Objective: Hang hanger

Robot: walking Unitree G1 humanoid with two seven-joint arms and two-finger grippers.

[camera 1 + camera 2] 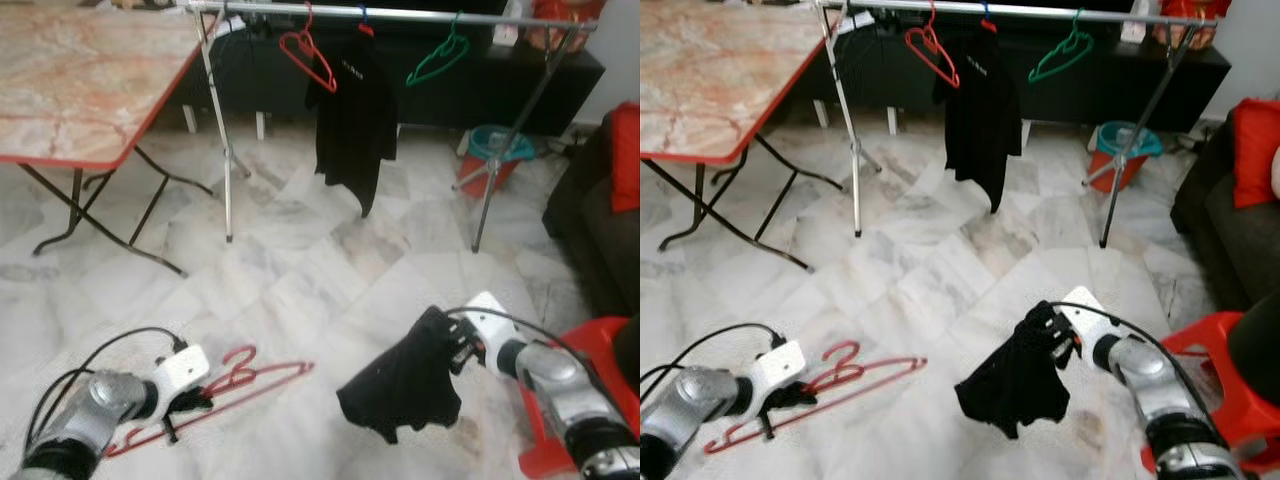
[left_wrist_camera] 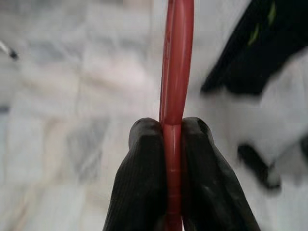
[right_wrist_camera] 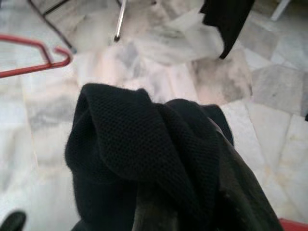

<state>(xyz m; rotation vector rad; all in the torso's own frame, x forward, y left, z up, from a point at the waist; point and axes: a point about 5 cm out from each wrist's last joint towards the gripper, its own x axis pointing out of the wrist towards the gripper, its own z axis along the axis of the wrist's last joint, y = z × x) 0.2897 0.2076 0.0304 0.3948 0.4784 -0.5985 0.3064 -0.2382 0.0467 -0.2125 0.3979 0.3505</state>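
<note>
1. Left hand (image 1: 190,402): low at near left, its two black fingers (image 2: 144,183) pinched closed on a thin bar of the red hanger (image 1: 235,385). The hanger is held tilted well above the marble floor (image 1: 300,260), hook pointing away.
2. Right hand (image 1: 450,350): at near right, wrapped in a bunched black garment (image 1: 400,385) that hangs from it. The fingers are buried in the cloth, so the grip is judged closed on it rather than seen.
3. Clothes rail (image 1: 400,14): a silver bar across the far side, on thin legs. It carries another red hanger (image 1: 308,58), a black shirt (image 1: 352,125) and a green hanger (image 1: 438,56), with free rail between them.
4. Folding table (image 1: 80,80): at far left, well apart from both hands.
5. Handling, judged: the hanger looks light, stiff and smooth, so it may swivel in a narrow pinch; a hold near the hook's neck would steady it. The garment is soft and limp, and sags wherever unsupported.
</note>
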